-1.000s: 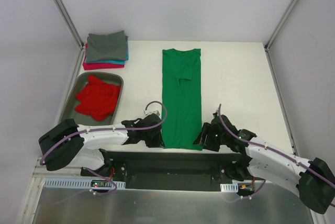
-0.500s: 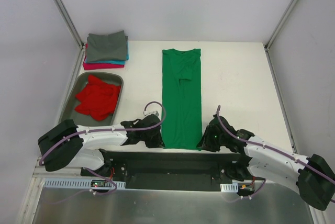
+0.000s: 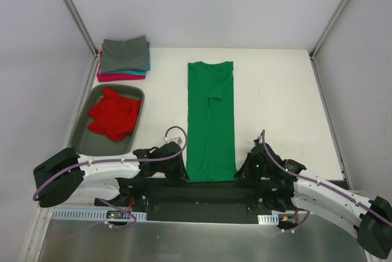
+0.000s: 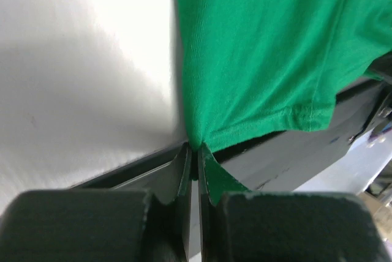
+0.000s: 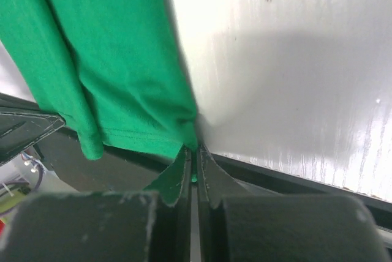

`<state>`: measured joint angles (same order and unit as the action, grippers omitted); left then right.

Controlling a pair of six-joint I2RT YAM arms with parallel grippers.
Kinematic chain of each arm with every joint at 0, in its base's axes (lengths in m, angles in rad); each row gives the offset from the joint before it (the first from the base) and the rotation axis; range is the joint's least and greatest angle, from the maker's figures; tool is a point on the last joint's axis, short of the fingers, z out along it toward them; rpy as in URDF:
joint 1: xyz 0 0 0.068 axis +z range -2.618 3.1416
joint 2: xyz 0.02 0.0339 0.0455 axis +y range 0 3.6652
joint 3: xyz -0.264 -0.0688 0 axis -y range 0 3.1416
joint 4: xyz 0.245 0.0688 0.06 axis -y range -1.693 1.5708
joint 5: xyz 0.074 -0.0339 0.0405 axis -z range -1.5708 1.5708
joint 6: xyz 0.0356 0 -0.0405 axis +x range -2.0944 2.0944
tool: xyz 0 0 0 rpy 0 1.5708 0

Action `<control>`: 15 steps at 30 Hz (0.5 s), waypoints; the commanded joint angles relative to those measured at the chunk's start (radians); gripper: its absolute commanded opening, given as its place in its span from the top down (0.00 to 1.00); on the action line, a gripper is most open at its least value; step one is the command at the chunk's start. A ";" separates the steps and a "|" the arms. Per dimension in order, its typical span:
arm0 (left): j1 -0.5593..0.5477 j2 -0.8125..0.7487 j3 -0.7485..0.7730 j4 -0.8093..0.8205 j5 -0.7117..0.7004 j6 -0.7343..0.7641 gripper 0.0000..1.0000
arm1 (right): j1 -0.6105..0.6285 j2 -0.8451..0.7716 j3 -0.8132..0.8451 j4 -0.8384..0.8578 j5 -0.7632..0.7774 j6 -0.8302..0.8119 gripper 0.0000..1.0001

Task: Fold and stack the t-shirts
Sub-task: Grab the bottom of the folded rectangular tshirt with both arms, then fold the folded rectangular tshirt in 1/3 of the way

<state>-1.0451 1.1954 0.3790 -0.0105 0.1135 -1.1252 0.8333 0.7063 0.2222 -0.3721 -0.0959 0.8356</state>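
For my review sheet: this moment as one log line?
left gripper: shut on bright green cloth t-shirt, near-left corner | right gripper: shut on near-right corner | red cloth t-shirt: crumpled in grey metal tray

The right jaws are closing from a wide gap onto the near right corner of the green t-shirt [image 3: 211,121], and are now pinching its hem flat between them. The left arm [image 3: 110,164] and the right arm [image 3: 318,188] are both drawing back toward their bases, ending closer to the near edge of the desk [image 3: 275,90] than a second ago. The green t-shirt is sliding with them, its collar leaving the far edge and its hem now reaching over the near edge.
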 commanded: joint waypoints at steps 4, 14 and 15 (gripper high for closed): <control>-0.107 -0.184 -0.040 -0.164 -0.006 -0.057 1.00 | 0.094 -0.125 -0.008 -0.106 -0.065 0.042 0.99; -0.159 -0.342 0.010 -0.293 -0.107 -0.075 1.00 | 0.236 -0.199 0.138 -0.205 0.034 0.065 0.99; -0.156 -0.344 0.030 -0.296 -0.148 -0.059 1.00 | 0.237 -0.182 0.163 -0.211 0.059 0.053 0.99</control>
<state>-1.1927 0.8612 0.3416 -0.2409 0.0582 -1.2015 1.0630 0.4938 0.2787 -0.5388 -0.1097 0.9092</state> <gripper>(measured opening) 0.010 0.022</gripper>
